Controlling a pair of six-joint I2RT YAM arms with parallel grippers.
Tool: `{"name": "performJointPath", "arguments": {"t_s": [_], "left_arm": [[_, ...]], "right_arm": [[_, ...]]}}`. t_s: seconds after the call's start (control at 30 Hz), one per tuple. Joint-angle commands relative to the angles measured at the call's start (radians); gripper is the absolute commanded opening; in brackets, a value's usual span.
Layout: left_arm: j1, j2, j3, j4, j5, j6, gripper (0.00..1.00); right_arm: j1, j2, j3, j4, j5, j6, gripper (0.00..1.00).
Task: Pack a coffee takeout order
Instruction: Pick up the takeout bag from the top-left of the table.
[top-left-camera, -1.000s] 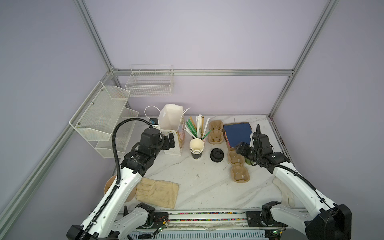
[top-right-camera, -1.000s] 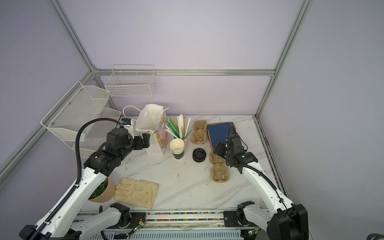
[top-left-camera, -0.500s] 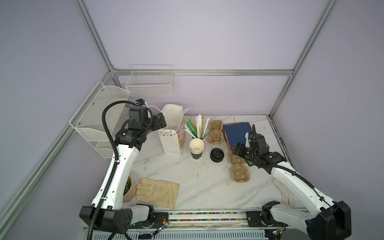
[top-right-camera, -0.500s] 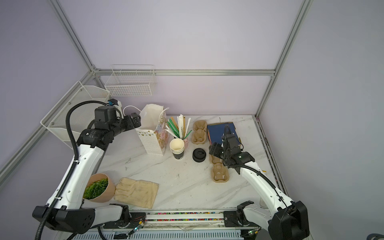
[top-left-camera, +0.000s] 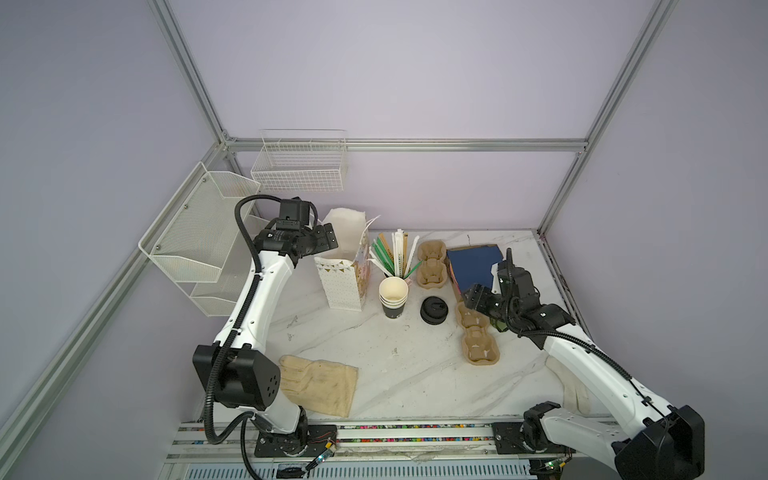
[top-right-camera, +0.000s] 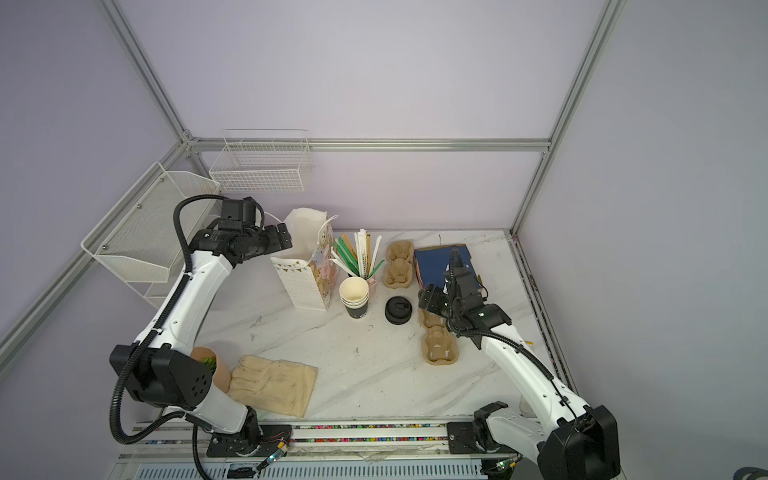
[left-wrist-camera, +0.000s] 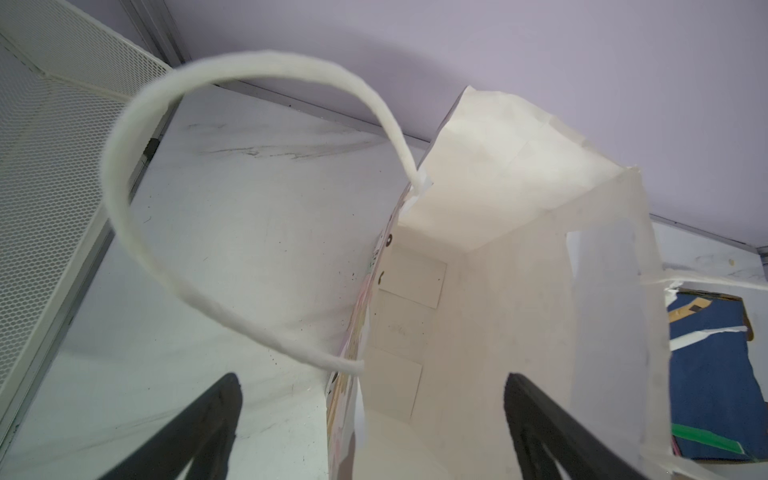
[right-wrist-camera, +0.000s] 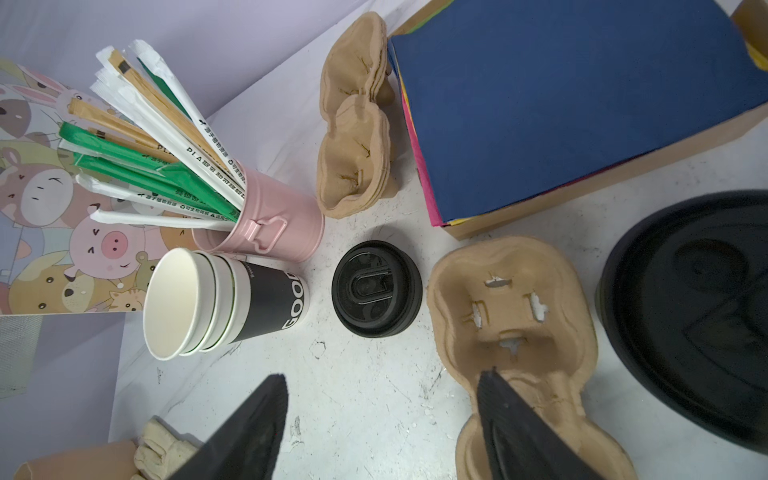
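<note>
Both grippers open wide, nothing held. Left gripper (top-left-camera: 326, 241) hangs at the open mouth of the white paper bag (top-left-camera: 343, 282). Right gripper (top-left-camera: 476, 297) sits over the near pulp carrier (top-left-camera: 482, 353); black-lidded cup (right-wrist-camera: 685, 328) stands just beside that carrier, under the right wrist; navy napkin (top-left-camera: 471, 266) tops the stack behind.

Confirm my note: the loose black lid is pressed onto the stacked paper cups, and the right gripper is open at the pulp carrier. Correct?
No: the loose black lid lies on the table beside the stacked paper cups, as the right wrist view shows. The right gripper is open at the pulp carrier.
</note>
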Motion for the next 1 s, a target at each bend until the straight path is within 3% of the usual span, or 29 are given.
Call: {"name": "performJointPath", "arguments": {"t_s": [0.0,0.2,0.77,0.97], "left_arm": [[0.007,0.025,0.133,-0.019,-0.011,0.026,0.93],[0.007,0.087,0.192,-0.026,-0.011,0.022,0.80],[0.008,0.115,0.209,-0.030,-0.029,0.033,0.31],[0.007,0.104,0.195,-0.031,-0.038,0.032,0.27]], "right_arm": [[0.007,-0.026,0.007,-0.013,-0.001,-0.008,0.75],[0.006,-0.035,0.008,-0.021,-0.004,-0.005,0.74],[0.011,-0.033,-0.013,-0.004,-0.011,0.010,0.73],[0.013,-0.028,-0.020,0.005,-0.016,0.013,0.73]]}}
